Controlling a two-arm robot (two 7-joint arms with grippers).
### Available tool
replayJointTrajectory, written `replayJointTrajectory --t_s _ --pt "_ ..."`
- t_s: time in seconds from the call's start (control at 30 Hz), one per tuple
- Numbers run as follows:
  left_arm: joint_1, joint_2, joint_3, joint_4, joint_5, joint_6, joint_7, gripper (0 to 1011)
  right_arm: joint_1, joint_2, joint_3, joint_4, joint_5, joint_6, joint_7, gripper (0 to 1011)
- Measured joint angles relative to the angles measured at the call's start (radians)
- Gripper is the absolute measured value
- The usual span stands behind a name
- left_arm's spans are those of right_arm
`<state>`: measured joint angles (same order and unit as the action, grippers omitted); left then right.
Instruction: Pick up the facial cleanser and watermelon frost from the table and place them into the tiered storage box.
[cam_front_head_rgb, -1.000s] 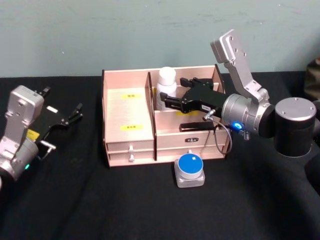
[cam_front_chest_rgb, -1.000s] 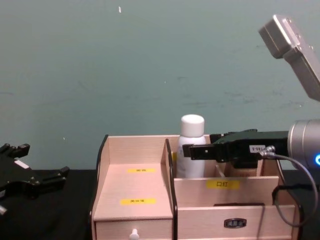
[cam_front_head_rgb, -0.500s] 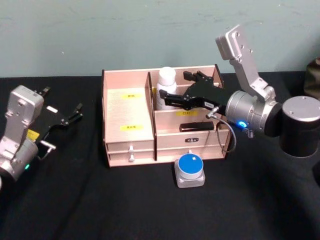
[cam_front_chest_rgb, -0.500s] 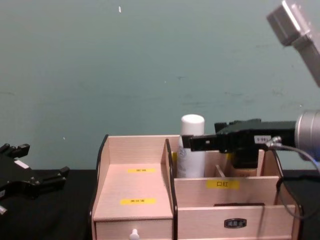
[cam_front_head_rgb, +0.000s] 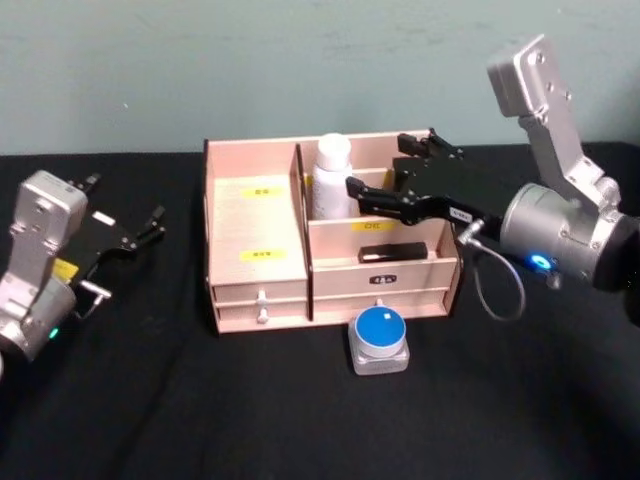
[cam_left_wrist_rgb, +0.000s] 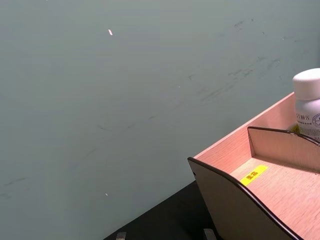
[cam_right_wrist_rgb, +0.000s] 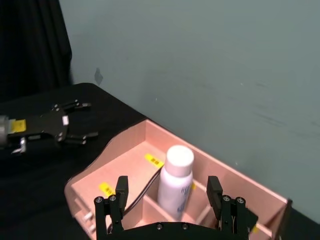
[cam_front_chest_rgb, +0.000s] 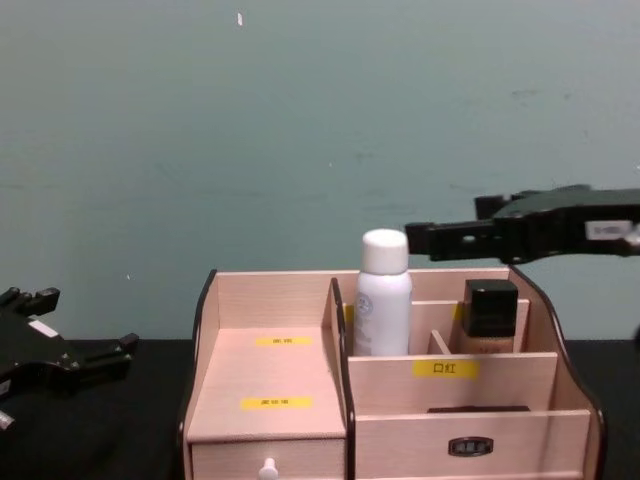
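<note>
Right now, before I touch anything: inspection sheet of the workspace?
Surface: black-clothed table.
Job's things: facial cleanser upright in a back compartment of the tiered storage box; watermelon frost on the table in front of the drawers, not yet stowed.
Clutter: beige bottle with black cap, in the back right compartment.
Grippers: right gripper open above the box's back row, apart from the cleanser; left gripper open, parked at the table's left.
Cables: grey cable loops under the right wrist, beside the box's right end.
Surroundings: teal wall; black curtain beside it.
</note>
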<state>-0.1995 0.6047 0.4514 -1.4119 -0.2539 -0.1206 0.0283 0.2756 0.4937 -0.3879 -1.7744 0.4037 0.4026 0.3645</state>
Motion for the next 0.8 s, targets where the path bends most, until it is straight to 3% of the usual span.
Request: replayJointTrajectory --t_s 0.17,0.4,0.57,0.8 --pt "0.0 0.0 0.0 0.0 0.0 0.0 0.0 1001 -0.089 0.057 0.033 -0.12 0.024 0.053 -0.026 1000" --pt "0.0 0.0 0.0 0.0 0.0 0.0 0.0 1001 -0.21 0.104 0.066 -0.237 0.058 0.099 -0.063 1000" --pt "0.0 0.0 0.0 0.0 0.0 0.0 0.0 1001 -0.312 0.124 0.084 -0.303 0.079 0.137 -0.102 1000" --pt "0.0 0.0 0.0 0.0 0.0 0.0 0.0 1001 -0.383 0.137 0.082 -0.339 0.078 0.214 -0.148 1000"
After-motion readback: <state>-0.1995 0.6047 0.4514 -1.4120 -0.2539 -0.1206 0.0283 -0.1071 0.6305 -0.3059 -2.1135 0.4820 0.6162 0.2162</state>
